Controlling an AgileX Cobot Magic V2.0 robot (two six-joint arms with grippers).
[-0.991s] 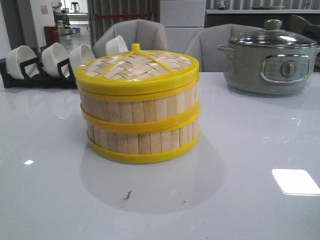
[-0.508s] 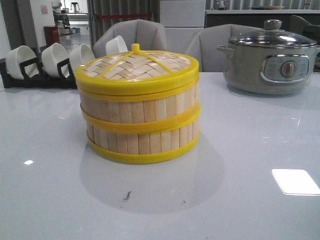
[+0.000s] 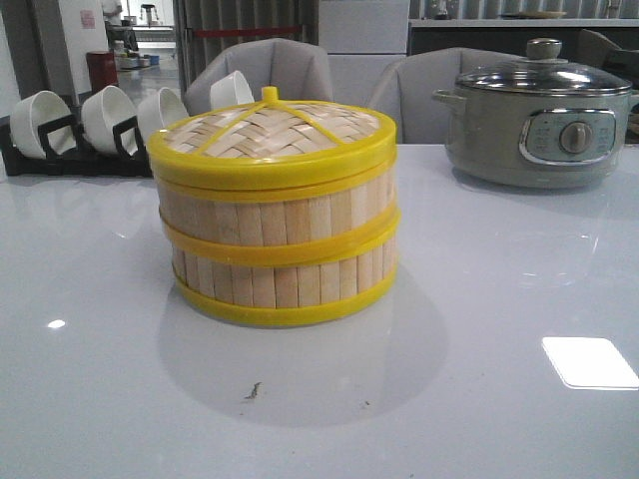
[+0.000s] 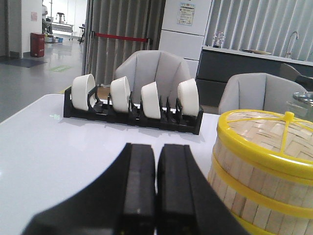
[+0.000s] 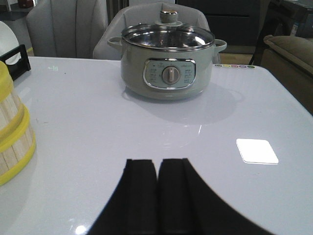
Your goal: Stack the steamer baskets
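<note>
Left gripper (image 4: 155, 196): jaws closed, the 2 black fingers (image 4: 139, 188) pressed together with only a thin seam between them, gripping nothing. It sits low over the white table (image 4: 44, 147), apart from everything on it. The baskets stand just beside it to the right; a black rack (image 4: 132, 115) holding 4 white bowls (image 4: 151, 98) on edge stands beyond it at the far left of the table.

Right gripper (image 5: 157, 196): jaws closed in the same way, empty, low over the table. The baskets' edge shows to its left, and a grey pot (image 5: 168, 66) with a glass lid and a front dial stands far ahead of it.

Baskets (image 3: 280, 215): the 2 rings of pale bamboo slats with yellow rims are stacked one on the other, upright and aligned, at the middle of the table. A woven lid (image 3: 270, 130) with yellow ribs and a small yellow knob closes the upper one. No gripper appears in the front view, and neither touches the stack.

Surroundings: the pot stands at the far right of the table, well apart from the stack. A small dark mark (image 3: 254, 390) lies on the table near the stack's near side, and a bright rectangular reflection (image 3: 589, 362) lies at the near right. Grey chairs (image 3: 280, 65) stand behind the table's far edge.
</note>
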